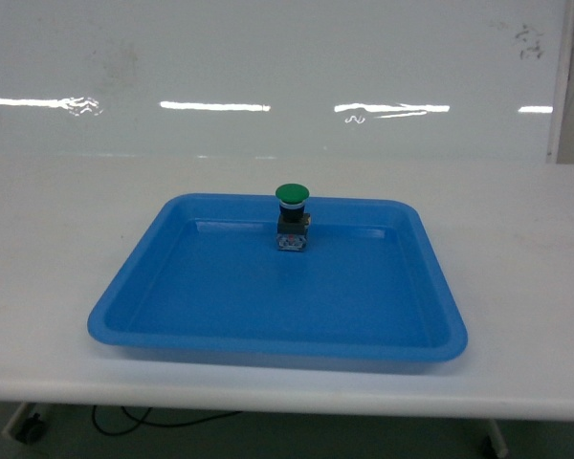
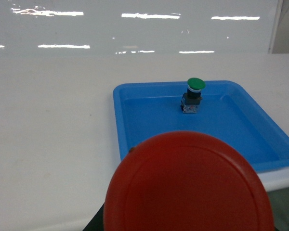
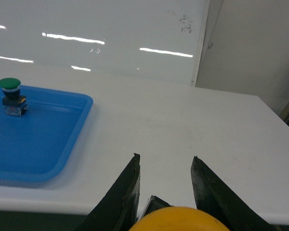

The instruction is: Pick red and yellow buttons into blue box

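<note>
Between right gripper (image 3: 164, 166) fingers: 1 yellow button (image 3: 179, 219), held | left gripper: 1 red button (image 2: 188, 185), grip unclear | far tray (image 1: 172, 316): 1 green button (image 1: 292, 218)

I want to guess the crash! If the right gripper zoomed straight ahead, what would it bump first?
Probably nothing close. The right gripper, holding the yellow button, points over bare white table toward the glossy wall. The blue tray sits off to its left. Depth is hard to judge.

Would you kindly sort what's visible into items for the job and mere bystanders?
Job: round red-capped push-button at the left end effector; round yellow-capped push-button at the right end effector.
Bystanders: green-capped push-button switch; shallow blue plastic tray; white table.
</note>
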Motion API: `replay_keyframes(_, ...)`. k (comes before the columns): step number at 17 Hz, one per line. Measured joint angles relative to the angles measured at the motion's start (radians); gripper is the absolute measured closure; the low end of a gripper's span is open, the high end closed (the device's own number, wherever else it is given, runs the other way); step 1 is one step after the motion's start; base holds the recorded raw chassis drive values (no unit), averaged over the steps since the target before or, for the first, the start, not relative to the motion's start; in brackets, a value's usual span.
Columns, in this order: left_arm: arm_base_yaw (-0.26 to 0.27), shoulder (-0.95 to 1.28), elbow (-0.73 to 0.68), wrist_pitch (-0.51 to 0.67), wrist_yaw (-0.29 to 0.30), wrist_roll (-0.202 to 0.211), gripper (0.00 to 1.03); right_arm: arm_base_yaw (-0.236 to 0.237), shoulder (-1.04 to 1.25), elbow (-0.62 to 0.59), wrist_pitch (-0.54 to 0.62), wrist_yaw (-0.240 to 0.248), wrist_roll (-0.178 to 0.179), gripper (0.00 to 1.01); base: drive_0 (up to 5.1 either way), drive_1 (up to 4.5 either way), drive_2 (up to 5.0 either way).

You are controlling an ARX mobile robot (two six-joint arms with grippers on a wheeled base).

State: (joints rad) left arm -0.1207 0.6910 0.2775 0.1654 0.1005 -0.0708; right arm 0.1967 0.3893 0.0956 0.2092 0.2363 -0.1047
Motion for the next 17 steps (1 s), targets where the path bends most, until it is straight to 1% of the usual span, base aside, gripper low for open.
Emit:
replay_keyframes(12, 0.002, 0.001, 0.001, -0.003, 0.0, 0.0, 0.78, 0.0, 0.0, 0.0, 0.0, 0.0, 0.0, 0.71, 4.8, -3.7, -0.8)
replay_keyframes(17, 0.002, 0.0, 0.001, -0.001, 0.0, 0.0, 0.78, 0.0, 0.0, 0.0, 0.0, 0.0, 0.0, 0.71, 5.0, -2.62, -2.2)
